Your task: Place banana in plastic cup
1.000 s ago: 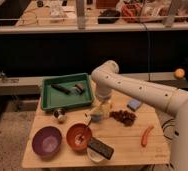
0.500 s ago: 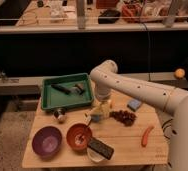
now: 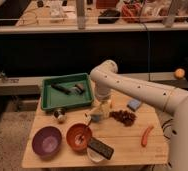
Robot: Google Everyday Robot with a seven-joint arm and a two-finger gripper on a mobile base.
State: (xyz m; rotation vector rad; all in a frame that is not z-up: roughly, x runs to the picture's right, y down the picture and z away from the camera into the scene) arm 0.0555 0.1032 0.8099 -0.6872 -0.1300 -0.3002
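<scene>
My gripper [image 3: 99, 113] hangs from the white arm and points down at the middle of the wooden table [image 3: 122, 146], just in front of the green tray. It stands open. A small pale-yellow shape, the banana [image 3: 101, 108], lies right at the fingertips and is partly hidden by them; I cannot tell whether they touch it. A light-blue flat block [image 3: 134, 104] sits on the table to the right of the gripper, about a hand's width away.
A green tray [image 3: 48, 98] with dark items stands at the back left. In front are a purple bowl [image 3: 47, 141], a red-orange bowl [image 3: 79, 136] and a black flat object [image 3: 101, 148]. Dark grapes [image 3: 123, 116] and an orange-red sausage piece [image 3: 147, 135] lie to the right.
</scene>
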